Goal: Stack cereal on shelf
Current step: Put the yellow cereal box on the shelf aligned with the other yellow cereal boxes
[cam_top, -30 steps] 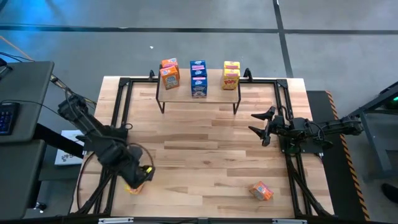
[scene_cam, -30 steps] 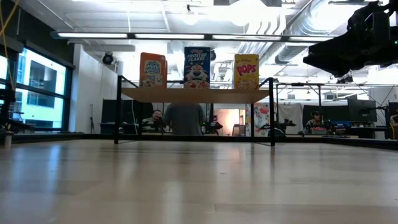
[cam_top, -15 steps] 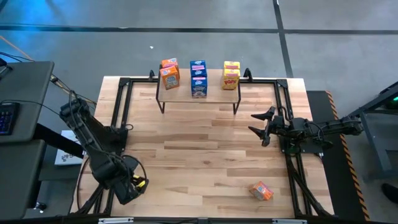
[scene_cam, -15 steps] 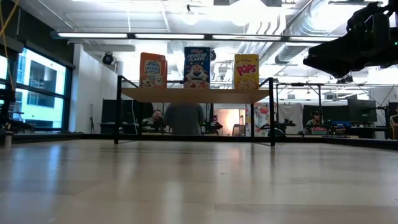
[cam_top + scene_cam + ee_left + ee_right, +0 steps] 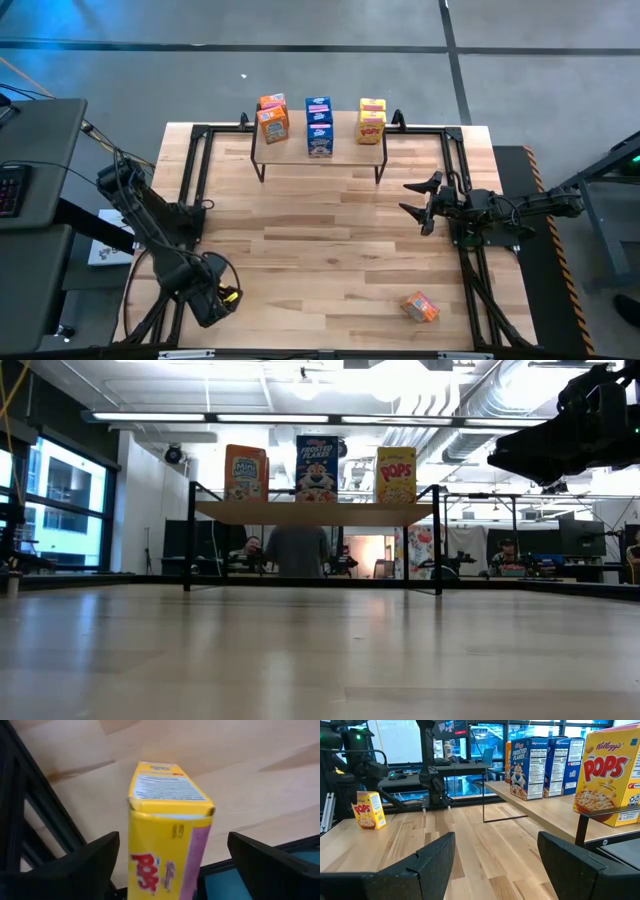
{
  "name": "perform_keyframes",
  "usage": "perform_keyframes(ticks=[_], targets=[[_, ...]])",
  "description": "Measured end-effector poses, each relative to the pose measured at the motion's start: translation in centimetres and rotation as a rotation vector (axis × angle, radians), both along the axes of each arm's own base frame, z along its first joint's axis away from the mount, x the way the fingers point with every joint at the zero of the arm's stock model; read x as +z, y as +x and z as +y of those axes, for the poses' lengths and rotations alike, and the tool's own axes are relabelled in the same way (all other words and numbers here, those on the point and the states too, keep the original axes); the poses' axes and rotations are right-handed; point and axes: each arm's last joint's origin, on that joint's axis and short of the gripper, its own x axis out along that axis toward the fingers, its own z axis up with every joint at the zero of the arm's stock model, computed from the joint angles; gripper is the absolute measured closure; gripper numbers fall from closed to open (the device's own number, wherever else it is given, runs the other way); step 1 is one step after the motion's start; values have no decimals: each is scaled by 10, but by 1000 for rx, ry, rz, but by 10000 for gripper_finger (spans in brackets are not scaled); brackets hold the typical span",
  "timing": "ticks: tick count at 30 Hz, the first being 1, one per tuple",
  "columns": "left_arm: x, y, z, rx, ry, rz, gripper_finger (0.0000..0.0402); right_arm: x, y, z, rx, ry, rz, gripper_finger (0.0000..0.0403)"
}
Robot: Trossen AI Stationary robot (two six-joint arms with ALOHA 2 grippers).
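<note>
Best to lower the left gripper [image 5: 165, 865], fingers spread wide either side of the yellow Pops box [image 5: 167, 835] at the counter's [image 5: 330, 240] near-left corner, squarely before closing, right gripper [image 5: 418, 203] waiting half-open mid-right, then carry to the far shelf [image 5: 345, 150].

An open-plan lab: exposed ceiling ducts [image 5: 470, 400], workstations with monitors [image 5: 580, 538]
</note>
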Motion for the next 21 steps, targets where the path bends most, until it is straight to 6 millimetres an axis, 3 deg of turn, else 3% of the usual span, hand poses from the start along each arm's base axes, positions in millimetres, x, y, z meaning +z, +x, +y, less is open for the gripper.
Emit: perform_keyframes(ticks=[21], targets=[[-5,12,11,-138,-26,14,217,0,0,0,0,0,1,126]])
